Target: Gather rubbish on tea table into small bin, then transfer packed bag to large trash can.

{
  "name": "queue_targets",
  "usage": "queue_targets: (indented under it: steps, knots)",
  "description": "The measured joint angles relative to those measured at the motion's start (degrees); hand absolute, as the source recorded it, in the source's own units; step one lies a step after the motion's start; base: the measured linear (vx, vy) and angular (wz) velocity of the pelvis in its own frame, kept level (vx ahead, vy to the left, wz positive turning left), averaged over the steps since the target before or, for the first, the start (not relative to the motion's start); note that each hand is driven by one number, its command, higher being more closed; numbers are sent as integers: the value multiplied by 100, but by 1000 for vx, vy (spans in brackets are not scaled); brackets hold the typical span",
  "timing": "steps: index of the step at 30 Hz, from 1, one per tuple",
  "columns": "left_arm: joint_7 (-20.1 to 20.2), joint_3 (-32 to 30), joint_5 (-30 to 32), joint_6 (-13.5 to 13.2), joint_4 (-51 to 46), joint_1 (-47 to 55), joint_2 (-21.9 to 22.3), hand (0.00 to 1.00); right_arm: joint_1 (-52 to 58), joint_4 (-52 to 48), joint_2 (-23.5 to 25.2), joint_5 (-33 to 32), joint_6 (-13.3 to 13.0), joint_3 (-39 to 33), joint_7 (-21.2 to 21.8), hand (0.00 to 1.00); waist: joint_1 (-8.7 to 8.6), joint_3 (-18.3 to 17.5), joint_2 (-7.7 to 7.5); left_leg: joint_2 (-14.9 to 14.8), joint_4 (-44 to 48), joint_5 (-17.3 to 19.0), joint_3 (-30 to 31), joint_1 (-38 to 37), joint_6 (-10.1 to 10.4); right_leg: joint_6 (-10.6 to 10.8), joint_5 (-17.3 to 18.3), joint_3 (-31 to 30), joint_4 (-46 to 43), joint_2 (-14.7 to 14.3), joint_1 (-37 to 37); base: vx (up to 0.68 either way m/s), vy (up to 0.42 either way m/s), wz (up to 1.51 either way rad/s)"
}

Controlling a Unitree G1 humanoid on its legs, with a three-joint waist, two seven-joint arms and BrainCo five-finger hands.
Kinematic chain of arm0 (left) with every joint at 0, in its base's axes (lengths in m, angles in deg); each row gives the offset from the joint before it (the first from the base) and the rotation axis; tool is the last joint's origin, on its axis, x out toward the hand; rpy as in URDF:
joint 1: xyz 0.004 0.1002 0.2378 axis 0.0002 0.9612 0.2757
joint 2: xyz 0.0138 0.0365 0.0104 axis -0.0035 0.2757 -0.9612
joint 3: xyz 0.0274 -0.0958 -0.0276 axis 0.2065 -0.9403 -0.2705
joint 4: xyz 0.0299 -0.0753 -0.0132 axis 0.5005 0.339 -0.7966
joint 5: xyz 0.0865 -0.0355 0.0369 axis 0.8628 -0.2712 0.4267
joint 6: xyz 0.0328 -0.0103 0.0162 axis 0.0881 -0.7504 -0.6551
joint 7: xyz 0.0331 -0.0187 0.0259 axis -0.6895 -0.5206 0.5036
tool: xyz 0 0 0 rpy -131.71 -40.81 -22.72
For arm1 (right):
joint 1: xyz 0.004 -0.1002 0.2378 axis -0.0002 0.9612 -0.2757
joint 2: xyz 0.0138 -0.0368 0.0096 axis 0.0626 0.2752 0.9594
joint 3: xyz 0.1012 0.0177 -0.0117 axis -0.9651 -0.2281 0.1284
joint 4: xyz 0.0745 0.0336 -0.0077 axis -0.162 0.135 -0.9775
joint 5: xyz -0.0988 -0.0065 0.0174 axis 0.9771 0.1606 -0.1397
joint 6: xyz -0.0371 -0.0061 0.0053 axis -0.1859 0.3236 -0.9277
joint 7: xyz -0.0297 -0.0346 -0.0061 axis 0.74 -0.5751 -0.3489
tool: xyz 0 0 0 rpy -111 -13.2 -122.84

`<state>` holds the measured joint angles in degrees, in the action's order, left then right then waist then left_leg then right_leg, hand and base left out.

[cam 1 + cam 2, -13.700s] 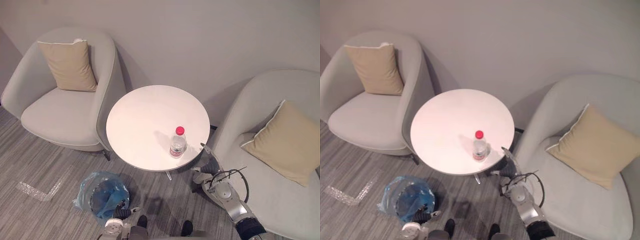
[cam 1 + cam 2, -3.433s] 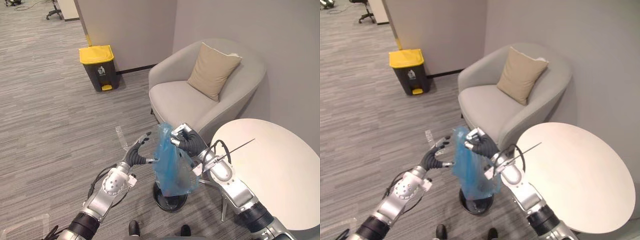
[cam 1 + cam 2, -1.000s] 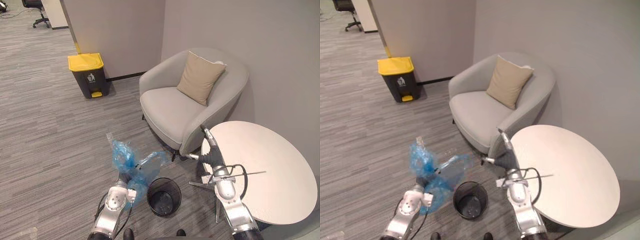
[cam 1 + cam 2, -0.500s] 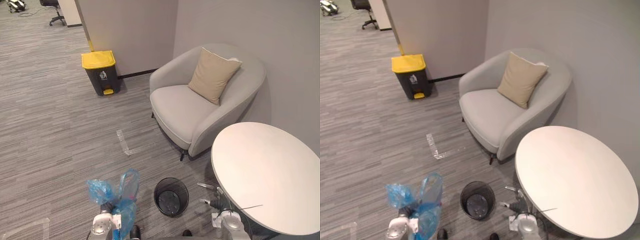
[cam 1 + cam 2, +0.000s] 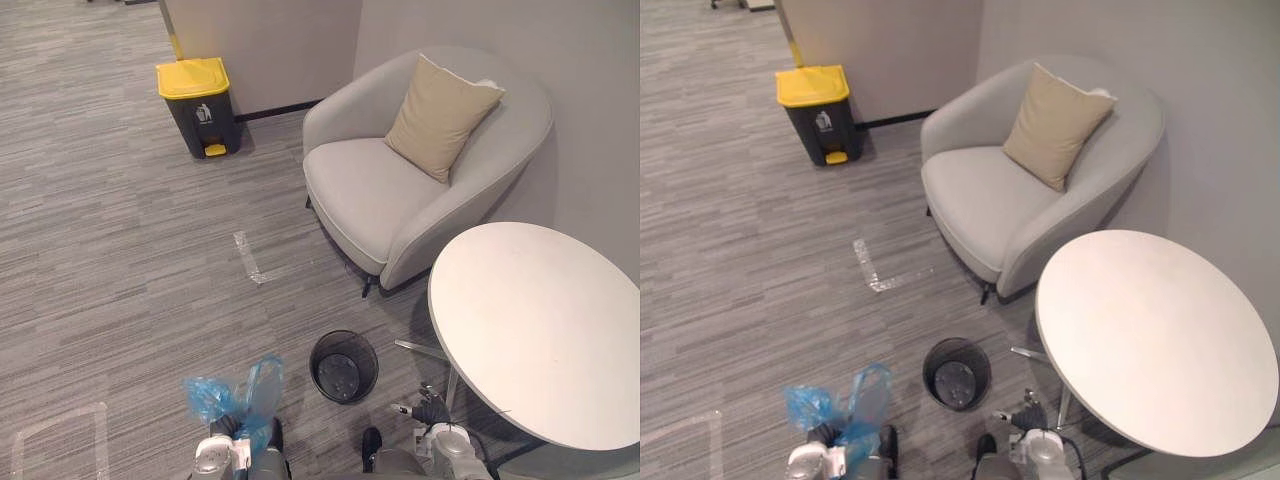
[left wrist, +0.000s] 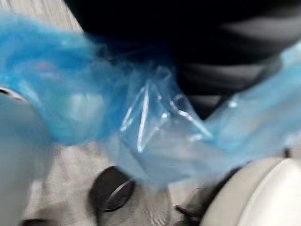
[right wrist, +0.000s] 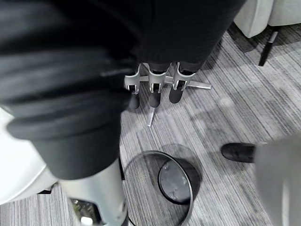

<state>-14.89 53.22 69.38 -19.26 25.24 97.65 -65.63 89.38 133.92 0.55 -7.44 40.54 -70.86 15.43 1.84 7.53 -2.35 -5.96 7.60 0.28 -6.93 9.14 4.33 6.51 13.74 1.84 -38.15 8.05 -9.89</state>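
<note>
Just left of the small bin (image 5: 343,365), the left hand (image 5: 220,445) is carrying the blue bag (image 5: 237,400), grip unreadable behind plastic, right hand (image 7: 151,89) hanging spread; steady walking toward the trash can (image 5: 197,100) far beyond the small bin is looking advisable.

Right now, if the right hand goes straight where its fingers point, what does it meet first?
Probably the tea table's silver foot, just past the fingers of the right hand; depth is unclear. The small bin lies aside.

— How many do we count here?
— We count one blue bag (image 5: 235,400), one small black bin (image 5: 343,366), one yellow-lidded trash can (image 5: 195,105), one armchair (image 5: 400,190), one cushion (image 5: 440,115), one round tea table (image 5: 540,330).
</note>
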Motion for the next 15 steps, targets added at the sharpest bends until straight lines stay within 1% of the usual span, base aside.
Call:
queue_targets:
  steps: [1,2,3,4,5,6,7,8,9,10,11,12,13,14,15]
  knots:
    - [-13,-1,0,0,-65,56,-9,100,14,-13,30,0,0,25,-8,0,51,-50,-86,62,130,2,87,103,3,61,162,-126,-268,-11,104,-72,-185,50]
    - [-18,-1,-1,2,-124,91,-7,100,15,-54,29,0,0,66,-13,0,112,-75,-146,108,224,-4,136,193,5,84,342,-252,-175,-29,151,-116,-229,46]
    - [-29,-3,-4,7,-168,107,39,100,-19,-170,-4,-2,1,94,-34,0,151,-70,-177,126,321,-74,228,339,19,42,531,-326,14,-111,227,-165,-218,46]
    - [-55,-3,-8,11,-245,139,150,100,-34,-231,-54,-4,-7,96,-60,0,179,-68,-101,111,261,-187,293,426,-21,-88,698,-312,358,-193,333,-195,-200,38]
    - [-77,-6,-39,-9,-357,178,219,100,-79,-231,-76,-11,-7,97,-91,0,226,-90,-73,75,205,-286,315,522,-40,-228,859,-252,633,-232,386,-229,-198,25]
    - [-99,13,-115,-32,-397,181,294,100,-131,-229,-157,-11,-6,104,-122,0,318,-63,45,43,136,-459,399,685,41,-412,1032,-188,837,-296,348,-199,-151,32]
    - [-107,23,-152,-27,-394,140,377,100,-211,-238,-223,-11,-7,112,-136,0,302,-24,193,-4,70,-557,565,755,-2,-442,981,-16,831,-371,309,-278,-172,63]
    - [-108,101,-236,-30,-400,108,468,100,-203,-238,-263,-10,2,95,-206,0,283,10,330,-51,-168,-685,651,792,-167,-520,928,193,832,-478,265,-272,-144,96]
    - [-109,204,-286,-30,-404,112,507,100,-193,-228,-277,-8,5,93,-264,0,268,8,445,-128,-473,-608,660,774,-135,-607,842,450,929,-526,247,-278,-138,95]
    - [-107,253,-308,-30,-403,121,515,100,-200,-228,-277,-8,5,88,-295,0,215,16,410,-191,-604,-432,567,793,-63,-650,755,625,1063,-494,250,-280,-83,96]
    - [-109,264,-339,-30,-424,86,541,100,-279,-229,-210,-7,2,84,-336,0,170,33,350,-255,-547,-389,159,914,-86,-786,570,895,1261,-370,234,-199,-36,86]
    - [-109,284,-338,-28,-424,18,538,100,-346,-231,-212,-8,1,40,-356,0,161,50,333,-230,-198,-398,-106,1026,-101,-825,468,1041,1323,-254,227,-190,-54,103]
    - [-110,314,-337,-28,-429,-43,541,100,-354,-229,-220,-8,2,-32,-384,0,150,100,244,-180,429,-380,-367,1090,-103,-827,359,1256,1436,-127,235,-112,-54,97]
    - [-111,351,-335,-28,-453,-52,539,100,-324,-228,-236,-6,2,-32,-416,0,137,109,234,-171,870,-314,-471,1052,-130,-828,310,1419,1494,-62,284,-113,-24,96]
    - [-110,383,-335,-29,-465,-56,536,100,-278,-207,-254,-7,3,-33,-435,0,132,89,262,-204,1219,-192,-549,931,-174,-823,283,1607,1521,-16,327,-91,48,97]
